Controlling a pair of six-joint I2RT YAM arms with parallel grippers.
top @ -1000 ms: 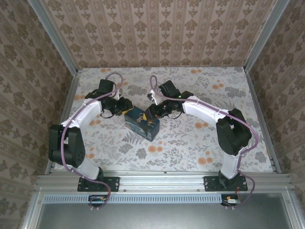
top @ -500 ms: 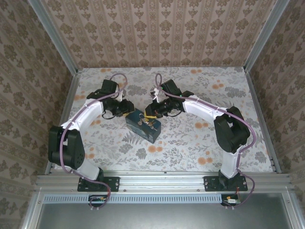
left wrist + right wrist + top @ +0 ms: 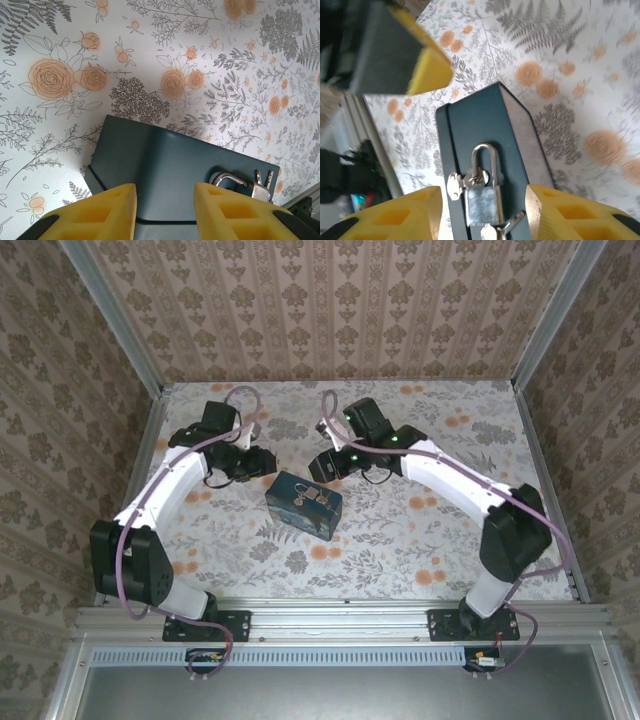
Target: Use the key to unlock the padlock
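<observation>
The small grey padlock [image 3: 485,202] lies flat on the lid of a dark blue box [image 3: 303,505], its shackle [image 3: 485,159] hooked through the box's hasp. Keys [image 3: 506,227] stick out of the lock's bottom end. My right gripper [image 3: 483,212] hovers open over the lock, one yellow finger either side, touching nothing. My left gripper [image 3: 165,210] is open too, above the box's other end [image 3: 165,165], with the shackle [image 3: 228,178] and keys [image 3: 263,177] off to its right. In the top view the padlock [image 3: 316,496] lies between the left gripper [image 3: 262,462] and the right gripper [image 3: 322,466].
The box rests on a floral tablecloth [image 3: 420,530] inside a wallpapered enclosure. One yellow finger of the left gripper [image 3: 427,70] shows at the top left of the right wrist view. An aluminium rail [image 3: 340,620] runs along the near edge.
The right gripper has pulled back off the box toward the far side and its arm has swung outward. The left gripper has backed slightly away from the box.
</observation>
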